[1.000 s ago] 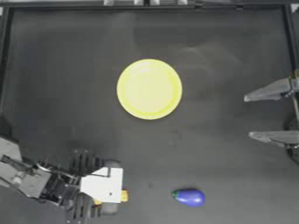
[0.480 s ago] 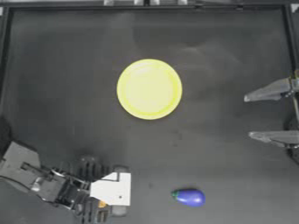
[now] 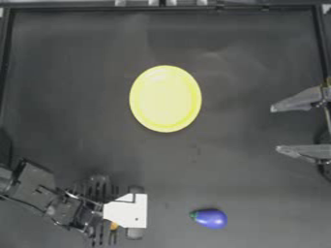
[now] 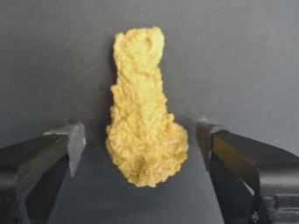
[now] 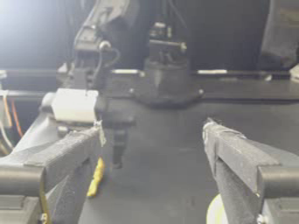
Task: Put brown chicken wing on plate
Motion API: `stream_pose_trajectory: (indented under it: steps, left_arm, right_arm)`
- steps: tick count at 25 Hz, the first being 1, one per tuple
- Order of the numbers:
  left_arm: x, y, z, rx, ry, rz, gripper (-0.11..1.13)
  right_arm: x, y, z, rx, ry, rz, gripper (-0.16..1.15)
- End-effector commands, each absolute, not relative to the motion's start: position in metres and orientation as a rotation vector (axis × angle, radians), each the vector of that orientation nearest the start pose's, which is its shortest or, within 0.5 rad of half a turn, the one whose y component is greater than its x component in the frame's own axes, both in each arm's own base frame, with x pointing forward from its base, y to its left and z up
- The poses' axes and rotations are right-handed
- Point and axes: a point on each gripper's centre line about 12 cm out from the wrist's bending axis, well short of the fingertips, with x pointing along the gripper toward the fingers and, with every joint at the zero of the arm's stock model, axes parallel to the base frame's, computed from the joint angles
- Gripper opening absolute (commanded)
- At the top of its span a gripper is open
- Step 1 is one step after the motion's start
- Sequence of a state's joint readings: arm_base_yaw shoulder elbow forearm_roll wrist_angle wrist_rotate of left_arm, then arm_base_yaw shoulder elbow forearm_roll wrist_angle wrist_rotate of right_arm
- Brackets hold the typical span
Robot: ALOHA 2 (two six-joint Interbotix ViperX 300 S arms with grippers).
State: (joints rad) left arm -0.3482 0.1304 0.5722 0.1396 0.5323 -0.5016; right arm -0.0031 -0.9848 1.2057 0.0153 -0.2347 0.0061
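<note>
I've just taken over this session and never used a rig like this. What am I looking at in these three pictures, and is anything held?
Two robot arms work a dark table. The overhead picture shows the yellow plate in the middle, a purple eggplant near the front edge, and the left end effector low at front left. The right end effector waits open at the right side. The left wrist camera looks along its open jaws: the brown chicken wing lies on the table between them, not yet gripped. The right wrist camera looks across the table. Nothing is held.
</note>
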Motion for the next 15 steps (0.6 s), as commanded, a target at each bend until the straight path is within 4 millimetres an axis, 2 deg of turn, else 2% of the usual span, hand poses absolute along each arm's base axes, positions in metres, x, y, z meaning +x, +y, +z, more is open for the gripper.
stream_pose_trajectory:
  steps: [1, 3, 4, 7, 9, 11, 15]
  left_arm:
    - [0.351, -0.116, 0.121, -0.089, 1.2, -0.01, 1.0]
    - [0.352, -0.115, 0.122, -0.089, 1.197, -0.01, 0.91]
    - [0.351, -0.115, 0.121, -0.089, 1.199, -0.01, 0.82]
    - [0.351, -0.115, 0.122, -0.085, 1.197, -0.013, 0.42]
    - [0.352, -0.116, 0.126, -0.085, 1.184, -0.02, 0.2]
    - [0.354, -0.119, 0.135, -0.078, 1.156, -0.038, 0.14]
    - [0.357, -0.118, 0.16, -0.091, 1.063, -0.069, 0.16]
  right_arm:
    - [0.196, -0.001, 0.282, 0.026, -0.028, -0.007, 0.98]
    - [0.196, -0.001, 0.282, 0.026, -0.028, -0.006, 0.98]
    - [0.196, -0.001, 0.282, 0.026, -0.028, -0.007, 0.98]
    - [0.196, -0.001, 0.282, 0.026, -0.028, -0.007, 0.98]
    - [0.196, -0.001, 0.282, 0.026, -0.028, -0.006, 0.98]
    - [0.196, -0.001, 0.282, 0.027, -0.028, -0.007, 0.98]
    - [0.195, -0.001, 0.281, 0.029, -0.025, -0.007, 0.98]
